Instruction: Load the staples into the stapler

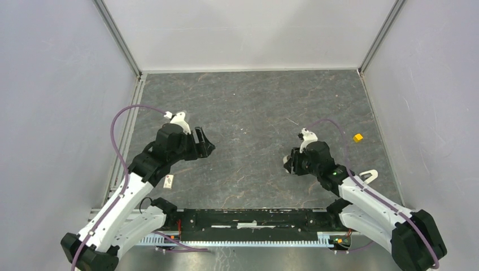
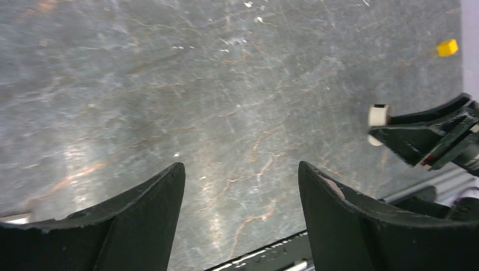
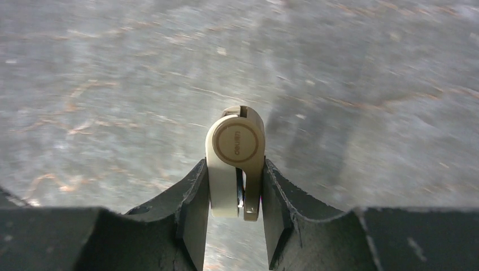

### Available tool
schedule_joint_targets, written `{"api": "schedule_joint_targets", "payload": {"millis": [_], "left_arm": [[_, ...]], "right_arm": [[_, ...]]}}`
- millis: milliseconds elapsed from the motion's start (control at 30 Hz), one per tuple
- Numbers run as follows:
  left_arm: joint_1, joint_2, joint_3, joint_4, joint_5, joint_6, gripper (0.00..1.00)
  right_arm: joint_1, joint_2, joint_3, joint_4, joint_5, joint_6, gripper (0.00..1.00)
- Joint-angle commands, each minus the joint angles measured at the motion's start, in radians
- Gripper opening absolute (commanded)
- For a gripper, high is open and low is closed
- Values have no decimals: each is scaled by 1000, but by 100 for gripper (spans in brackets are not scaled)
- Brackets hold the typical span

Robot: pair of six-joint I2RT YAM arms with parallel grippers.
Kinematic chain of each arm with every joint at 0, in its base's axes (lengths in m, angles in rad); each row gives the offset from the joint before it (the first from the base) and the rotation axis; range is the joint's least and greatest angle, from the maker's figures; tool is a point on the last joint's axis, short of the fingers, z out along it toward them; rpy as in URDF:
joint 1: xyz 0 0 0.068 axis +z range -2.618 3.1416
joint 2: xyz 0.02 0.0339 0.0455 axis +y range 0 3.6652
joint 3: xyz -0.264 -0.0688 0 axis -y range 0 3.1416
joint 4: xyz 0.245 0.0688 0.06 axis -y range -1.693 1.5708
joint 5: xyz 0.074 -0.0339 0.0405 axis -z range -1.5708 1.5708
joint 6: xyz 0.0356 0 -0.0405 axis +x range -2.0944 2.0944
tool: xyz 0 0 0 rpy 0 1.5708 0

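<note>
Step in hand: stapler secured, staples not yet fetched. Your right claw (image 3: 234,164) is clamped on the stapler (image 3: 234,141), cream, with its round end poking out past the fingertips, above the tabletop (image 1: 248,101). Left claw (image 2: 240,165) is apart, nothing between the fingers, hovering over bare tabletop.

Staples box (image 1: 168,181) lies flat behind the left claw, back toward the arm bases, just beside that forearm. It is well apart from the right claw and the stapler. No loose grey strip found in any view.

Likely next: pull the left claw back and down over the box. It's thin and flat, so you'll need a low, square pinch. Can't tell whether the stapler is open for loading.
</note>
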State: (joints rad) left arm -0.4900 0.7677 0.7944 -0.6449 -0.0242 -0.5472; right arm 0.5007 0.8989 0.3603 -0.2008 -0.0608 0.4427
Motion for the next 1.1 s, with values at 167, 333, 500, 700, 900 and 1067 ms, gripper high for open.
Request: {"api": "schedule_joint_targets", "payload": {"millis": [167,333,500,700,900,1067], "left_arm": [[2,151,-1,217,291,-180,77],[-27,209,-26,318,368,-221,76],[-78,270,-84,465,388,-318,76],[-169,355,-77,570,366,-370,76],[-228,425,-47,601,333,-369,76],[-247,451,-42,620,326,-369,75]], "right_arm": [[249,39,23,399,-29,139,40],[315,78,15,510,-18,166,40],[367,98,34,600,28,181,40],[401,142,85,619,79,169,40],[428,171,109,637,102,166,40],[444,194,115,639,112,162,40]]}}
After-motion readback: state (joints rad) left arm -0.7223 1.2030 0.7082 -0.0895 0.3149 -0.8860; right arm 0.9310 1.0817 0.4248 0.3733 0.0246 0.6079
